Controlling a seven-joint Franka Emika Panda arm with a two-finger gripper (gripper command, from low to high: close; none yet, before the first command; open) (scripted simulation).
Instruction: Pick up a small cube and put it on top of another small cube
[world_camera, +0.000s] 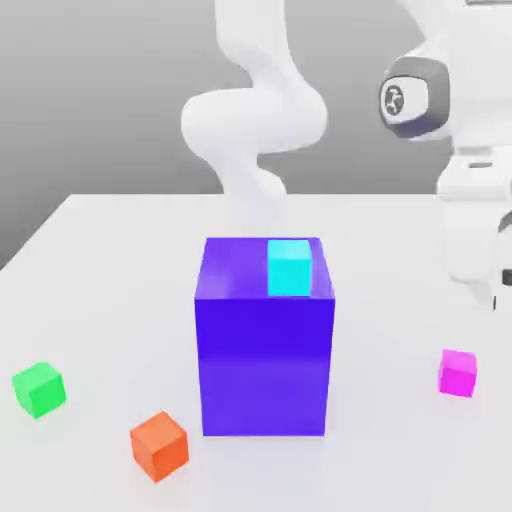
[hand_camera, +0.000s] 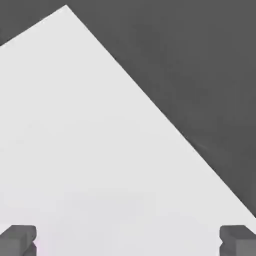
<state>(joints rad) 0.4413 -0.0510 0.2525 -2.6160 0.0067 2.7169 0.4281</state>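
White table (world_camera: 120, 260): broad, pale, runs under everything; in the hand view its corner edge cuts across against dark grey floor, bare surface below the pincer.

Franka arm (world_camera: 255, 120): white, rises behind the block, loops over to the exterior view's right, wrist and hand hanging down at that edge.

Big blue-purple block (world_camera: 265, 350): glossy, upright, mid-table, well off to the exterior view's left of the pincer and nearer the camera than the arm's base.

Pincer (hand_camera: 128, 242): two dark grey fingertips (hand_camera: 17, 240) stand at opposite edges of the hand view, spread to full width, nothing between them, only bare table beneath. Holds nothing. In the exterior view the hand sits high above the table.

Cyan cube (world_camera: 290, 267): rests on the block's top face, near its front right corner as the exterior view shows it; left of the pincer.

Orange cube (world_camera: 159, 445): on the table, front-left of the block, far from the pincer.

Green cube (world_camera: 39, 389): on the table, farthest from the pincer, at the exterior view's left.

Small magenta cube (world_camera: 458, 372): on the table, right of the block, below the hanging hand and nearer the camera, untouched, apart from the fingertips.
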